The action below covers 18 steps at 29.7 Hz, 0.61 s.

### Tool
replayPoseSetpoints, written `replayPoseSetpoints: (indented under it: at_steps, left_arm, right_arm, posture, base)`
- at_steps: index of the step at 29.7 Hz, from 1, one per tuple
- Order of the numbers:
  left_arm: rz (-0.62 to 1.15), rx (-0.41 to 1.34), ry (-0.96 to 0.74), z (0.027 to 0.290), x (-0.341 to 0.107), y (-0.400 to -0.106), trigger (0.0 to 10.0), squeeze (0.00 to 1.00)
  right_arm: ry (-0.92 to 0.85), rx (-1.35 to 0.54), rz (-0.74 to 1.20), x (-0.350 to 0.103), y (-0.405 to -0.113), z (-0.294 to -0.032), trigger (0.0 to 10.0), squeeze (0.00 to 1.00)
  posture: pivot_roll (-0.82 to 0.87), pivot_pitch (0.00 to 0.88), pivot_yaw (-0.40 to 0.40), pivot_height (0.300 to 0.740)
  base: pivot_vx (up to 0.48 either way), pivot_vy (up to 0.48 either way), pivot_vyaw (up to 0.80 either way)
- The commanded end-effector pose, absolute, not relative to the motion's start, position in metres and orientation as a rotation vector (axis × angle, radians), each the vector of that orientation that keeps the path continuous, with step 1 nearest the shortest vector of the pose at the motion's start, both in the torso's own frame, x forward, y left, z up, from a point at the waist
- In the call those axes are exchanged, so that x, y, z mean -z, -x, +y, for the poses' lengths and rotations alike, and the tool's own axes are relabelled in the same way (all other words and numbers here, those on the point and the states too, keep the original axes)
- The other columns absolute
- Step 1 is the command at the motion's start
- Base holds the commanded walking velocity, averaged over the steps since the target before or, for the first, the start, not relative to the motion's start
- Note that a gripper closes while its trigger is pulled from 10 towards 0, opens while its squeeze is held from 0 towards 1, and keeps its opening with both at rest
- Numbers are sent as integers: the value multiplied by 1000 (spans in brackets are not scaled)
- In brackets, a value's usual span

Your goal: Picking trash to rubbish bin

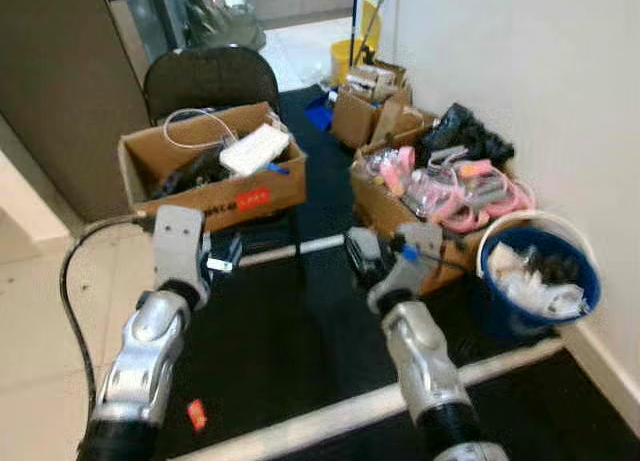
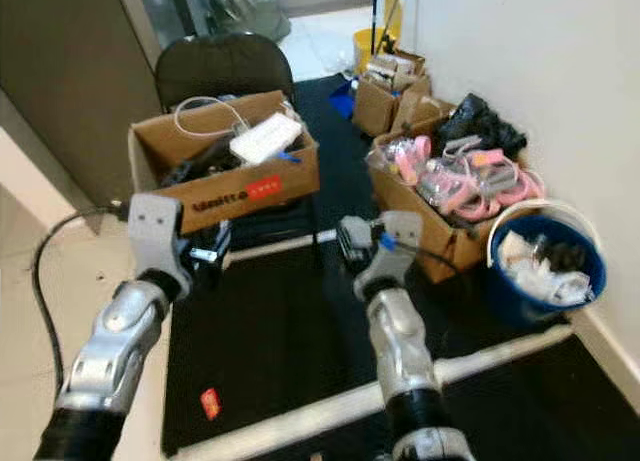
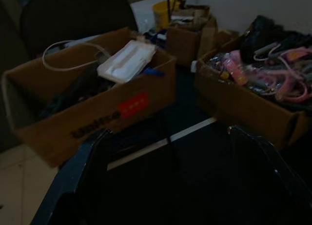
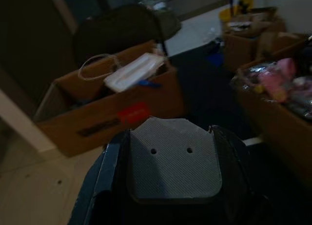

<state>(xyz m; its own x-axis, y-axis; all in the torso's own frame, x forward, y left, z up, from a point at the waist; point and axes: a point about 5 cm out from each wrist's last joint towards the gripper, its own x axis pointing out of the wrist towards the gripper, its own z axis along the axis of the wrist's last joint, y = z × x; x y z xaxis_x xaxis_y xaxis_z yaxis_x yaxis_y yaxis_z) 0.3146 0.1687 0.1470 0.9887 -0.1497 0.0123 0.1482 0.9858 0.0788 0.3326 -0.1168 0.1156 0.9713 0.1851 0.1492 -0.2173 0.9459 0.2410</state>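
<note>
I see a small red scrap (image 1: 197, 413) on the black mat (image 1: 300, 321), low beside my left arm; left hand (image 1: 222, 253) spread wide, right hand (image 1: 362, 256) closed on a grey plate. Blue bin (image 1: 540, 271) sits far right.

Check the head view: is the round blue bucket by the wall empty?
No, the round blue bucket with the white rim holds a heap of crumpled white trash.

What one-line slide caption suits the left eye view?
Both grippers raised over a black mat between a cable-filled cardboard box, a box of pink items and a blue bucket of trash.
</note>
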Motion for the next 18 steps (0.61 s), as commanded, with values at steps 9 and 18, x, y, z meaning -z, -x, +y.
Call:
replayPoseSetpoints:
  at_steps: [9, 18]
  left_arm:
    - [7, 129, -84, 176, -143, -313, 10000, 0]
    - [5, 129, -87, 176, -144, -314, 10000, 0]
  right_arm:
    - [-278, -230, -112, -115, -332, -105, 10000, 0]
    - [-284, -236, -110, -115, -332, -102, 10000, 0]
  posture:
    - [39, 139, 69, 740]
    - [43, 137, 65, 740]
  base:
    - [309, 0, 0]
    - [309, 0, 0]
